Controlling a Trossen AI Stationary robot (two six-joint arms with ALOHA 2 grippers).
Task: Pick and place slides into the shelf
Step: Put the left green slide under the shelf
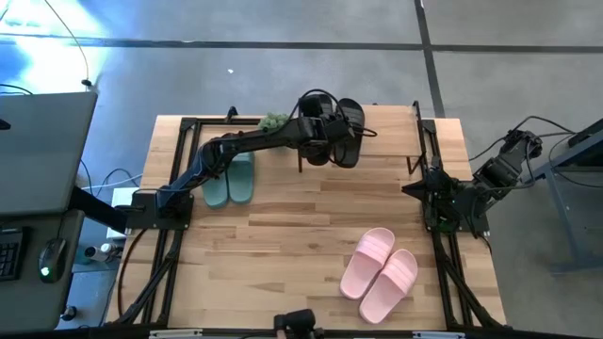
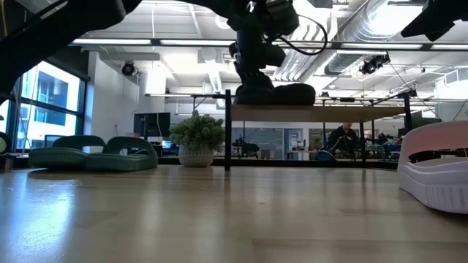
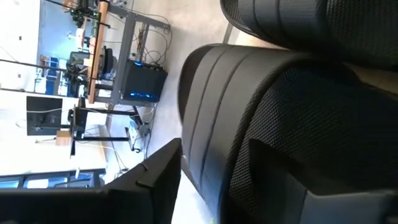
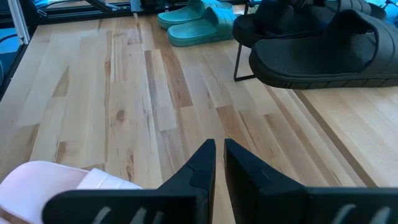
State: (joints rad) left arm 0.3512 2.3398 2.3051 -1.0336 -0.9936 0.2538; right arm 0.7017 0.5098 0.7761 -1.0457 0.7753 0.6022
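The black pair point(image 1: 347, 132) lies side by side on the shelf's wooden plank point(image 1: 396, 141) at the table's far side; in the low view the black pair point(image 2: 281, 93) sits on the plank point(image 2: 344, 113). My left gripper point(image 1: 325, 137) reaches down onto the black slide nearer the shelf's left end, open, one finger beyond its edge, the other over the slide itself. The teal-green pair point(image 1: 231, 179) rests sole-down on the table left of the shelf. Near the right front, the pale pink pair point(image 1: 380, 273) lies on the table. My right gripper point(image 4: 219, 155) hangs shut above the table by its right edge. My left gripper point(image 3: 242, 168) comes from above, its fingers across the edge of the black slide point(image 3: 280, 93), which lies flat on the shelf. One finger point(image 3: 155, 180) stands just off the ribbed sole edge point(image 3: 202, 124) with a thin gap. Whether the other finger touches the strap, I cannot tell.
A small green potted plant point(image 1: 273, 121) stands at the shelf's left end, behind the left arm. Thin black shelf posts point(image 4: 238, 59) rise at the plank's corners. Bare tabletop lies between the shelf and the pink pair. A laptop and cables sit off the table's left side.
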